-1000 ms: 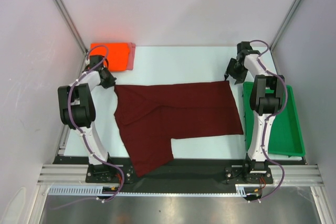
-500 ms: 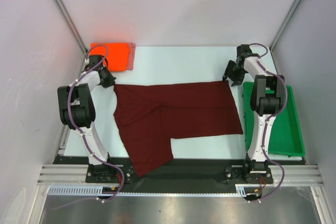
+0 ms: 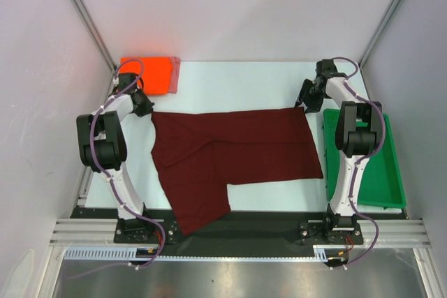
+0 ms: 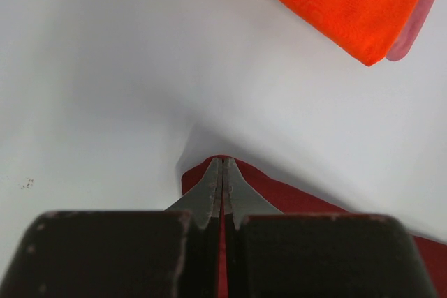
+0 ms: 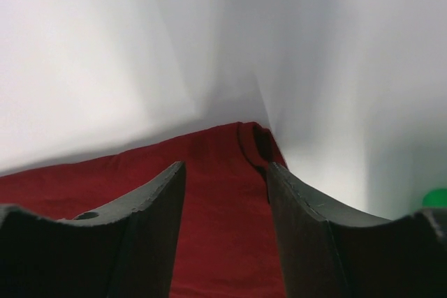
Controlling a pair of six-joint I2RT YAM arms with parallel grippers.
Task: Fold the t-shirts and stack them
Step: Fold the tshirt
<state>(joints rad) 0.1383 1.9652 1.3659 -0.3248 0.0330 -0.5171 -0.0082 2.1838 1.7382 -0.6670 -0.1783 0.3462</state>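
The flat white table carries everything. Spread across its middle lies the dark maroon cloth t-shirt, its long far edge running from one arm to the other and one flap reaching down to the near edge on the left. It should handle as light, limp cloth with no stiffness, sagging wherever it is unsupported, so the likely best hold is a pinch at both far corners at once, with the edge kept taut between them. Its surface is matte and mostly smooth, with soft creases toward the left side.

The shallow green plastic tray sits just beside the shirt's right edge, under the right arm. At the far left corner of the table a folded bright orange-red t-shirt rests on a folded pinkish t-shirt, of which only a strip along the right side shows.

The left gripper is clamped on the maroon shirt's far left corner, a thin red line showing between its pressed fingers. The right gripper has its fingers apart, astride the far right corner and not yet gripping it
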